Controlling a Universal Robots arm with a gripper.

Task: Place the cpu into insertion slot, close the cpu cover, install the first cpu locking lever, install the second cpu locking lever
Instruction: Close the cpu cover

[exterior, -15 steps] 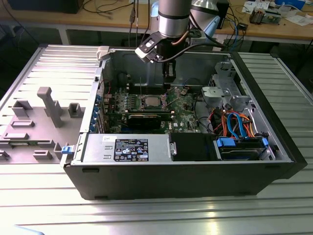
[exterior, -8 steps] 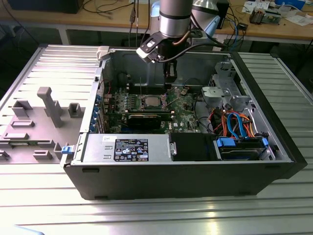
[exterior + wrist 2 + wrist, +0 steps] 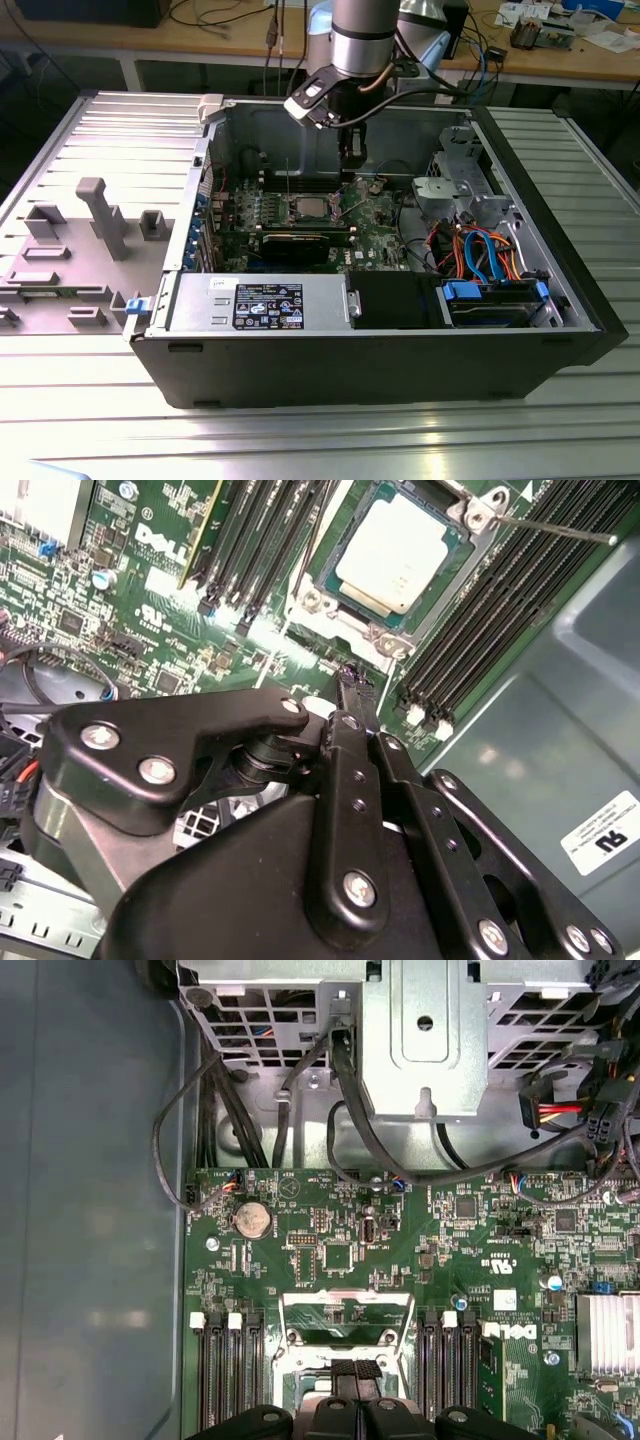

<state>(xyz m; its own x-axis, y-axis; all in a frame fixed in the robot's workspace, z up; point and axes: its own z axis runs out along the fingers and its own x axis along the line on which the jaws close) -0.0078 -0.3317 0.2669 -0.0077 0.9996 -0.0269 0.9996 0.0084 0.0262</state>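
cpu seated, cover step in hand

the cpu (image 3: 400, 555) already sits flat in the insertion slot (image 3: 312, 600), its grey top square inside the silver frame in the second wrist view. in the exterior view it lies on the motherboard (image 3: 385, 225) near the middle of the open computer case (image 3: 350, 370). so i take the first step as done.

the cpu cover (image 3: 350, 1301) is not down over the chip. in the first wrist view it is swung back off the socket, just beyond my fingertips, with bare board showing through its window. one locking lever (image 3: 550, 527) sticks out free past the memory slots (image 3: 480, 620), not latched.

my gripper (image 3: 350, 680) hangs low at the socket's edge, between chip and cover, fingertips pressed together and pinching nothing. whether the tips touch anything i cannot tell.

i judge closing the cover to be the step in hand. it calls for a gentle push on the cover's frame, not through its window, swinging it over without scraping the chip's top or snagging the free lever.
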